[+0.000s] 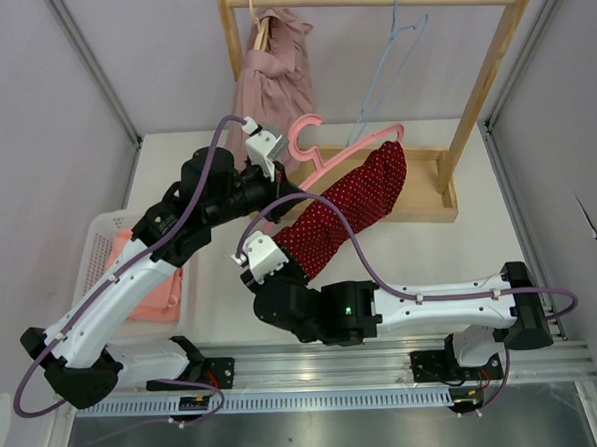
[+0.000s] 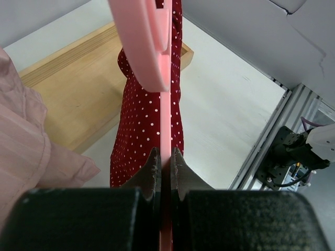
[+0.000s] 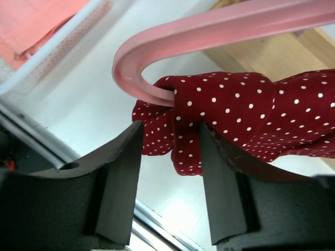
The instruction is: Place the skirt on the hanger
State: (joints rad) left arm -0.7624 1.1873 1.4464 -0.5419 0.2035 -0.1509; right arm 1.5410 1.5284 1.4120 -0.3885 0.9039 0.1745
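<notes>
**Hanger Pinned, Skirt Threaded Along One Arm**

Clamps the pink plastic hanger point(image 2: 157, 52) thin-edge-on in the left gripper point(image 2: 163, 159), fingers pressed tight on its bar. Probably done to keep it steady and clear of the table while cloth goes over it. Leaves the right gripper point(image 3: 170, 133) about half open, fingers astride the bunched end of the dark red, white-dotted skirt point(image 3: 235, 104) without visibly squeezing it. Seemingly poised to tug or arrange the fabric.

From above, places the skirt mid-table, running from the centre out toward 1 o'clock and over the base of the wooden clothes rack point(image 1: 428, 202) at 12 o'clock. Looks soft and crumpled, gathered into a thick sleeve around one hanger arm. Shows the rounded hanger end poking out of the folds toward 9 o'clock in the right wrist view. Not yet spread evenly along the hanger, by the look of it.
</notes>
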